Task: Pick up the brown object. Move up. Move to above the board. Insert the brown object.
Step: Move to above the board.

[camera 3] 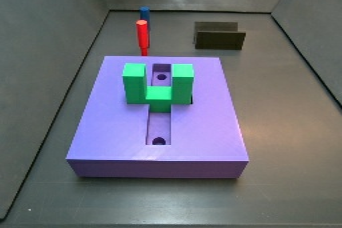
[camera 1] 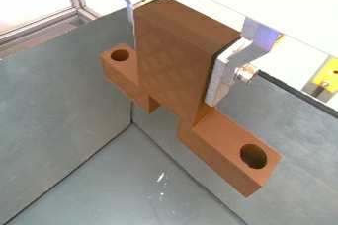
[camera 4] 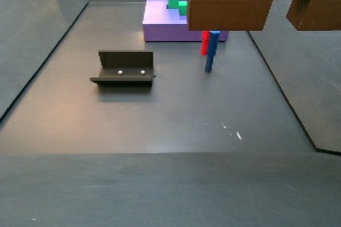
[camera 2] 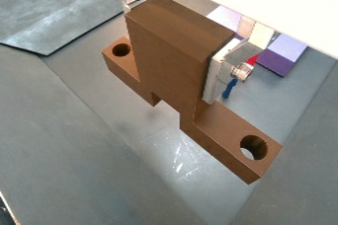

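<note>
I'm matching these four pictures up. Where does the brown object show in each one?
Wrist view: brown object fills the centre, clamped in the gripper.
Wrist view: brown object central again, between the fingers.
Side view with the board in front: not in it.
Side view: brown object at top right, in the air, cut by the edge.
Shared landmark: the board shows in both side views.

gripper (camera 1: 185, 49) holding brown object (camera 1: 185, 96) above floor, board (camera 4: 167, 27) behind
</note>
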